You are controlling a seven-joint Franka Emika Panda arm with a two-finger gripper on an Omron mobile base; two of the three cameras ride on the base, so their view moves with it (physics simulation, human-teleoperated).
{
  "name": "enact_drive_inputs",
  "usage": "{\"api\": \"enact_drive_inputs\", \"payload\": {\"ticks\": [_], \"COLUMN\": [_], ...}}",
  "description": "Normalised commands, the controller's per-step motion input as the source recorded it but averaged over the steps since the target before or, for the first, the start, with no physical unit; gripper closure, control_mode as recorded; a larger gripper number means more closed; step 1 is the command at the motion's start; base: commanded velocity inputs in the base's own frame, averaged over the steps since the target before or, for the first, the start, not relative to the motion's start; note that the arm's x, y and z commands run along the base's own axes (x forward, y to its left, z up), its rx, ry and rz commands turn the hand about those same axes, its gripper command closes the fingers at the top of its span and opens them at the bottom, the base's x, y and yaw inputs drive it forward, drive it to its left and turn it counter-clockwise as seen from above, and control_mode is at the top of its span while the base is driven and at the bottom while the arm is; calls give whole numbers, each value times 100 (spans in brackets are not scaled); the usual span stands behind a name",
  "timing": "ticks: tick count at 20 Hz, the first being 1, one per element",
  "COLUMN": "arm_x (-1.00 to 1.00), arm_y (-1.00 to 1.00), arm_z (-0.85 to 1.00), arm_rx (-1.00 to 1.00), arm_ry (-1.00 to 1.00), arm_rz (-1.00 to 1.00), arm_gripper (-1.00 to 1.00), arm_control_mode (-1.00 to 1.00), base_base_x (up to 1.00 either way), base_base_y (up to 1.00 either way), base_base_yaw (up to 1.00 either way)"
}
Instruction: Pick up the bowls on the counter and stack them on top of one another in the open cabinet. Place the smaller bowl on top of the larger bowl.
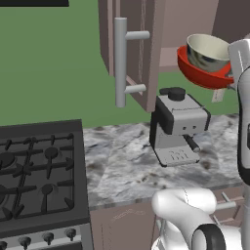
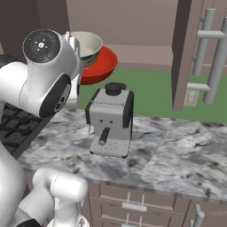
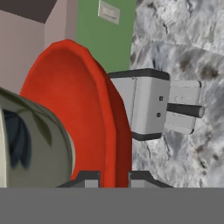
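Narrow-set jaws of the gripper (image 3: 114,179) pinch the rim of the larger bowl (image 3: 83,113), one dark tip on each side of the red edge, so the hold is a thin one on the lip alone. That red bowl (image 1: 205,73) hangs in the air, tilted, with the smaller bowl (image 1: 207,52) nested inside it and leaning with it. Below sits a grey coffee machine (image 1: 178,124) on the counter (image 1: 117,166), and beyond both is the cabinet (image 1: 146,49) with its door swung open and the long bar handle (image 1: 121,61) facing out. The judged risk is the tilt: the cream bowl rests loose in the red one, and any sharper tip or jolt could slide it out onto the machine or the stone. A rim pinch this slight might also let the red bowl twist or slip under the double load. Swinging in, the bowl's far edge could knock the door or the shelf front.
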Motion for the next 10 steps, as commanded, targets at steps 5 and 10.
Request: {"api": "enact_drive_inputs", "payload": {"ticks": [5,10], "arm_x": [19,10], "arm_y": [8,5], "arm_z": [15,13], "arm_rx": [1,0], "arm_ry": [0,0], "arm_rz": [-4,-5], "arm_gripper": [100,100], "arm_control_mode": [-100,-100], "base_base_x": [0,0], "base_base_y": [0,0], "base_base_yaw": [0,0]}}
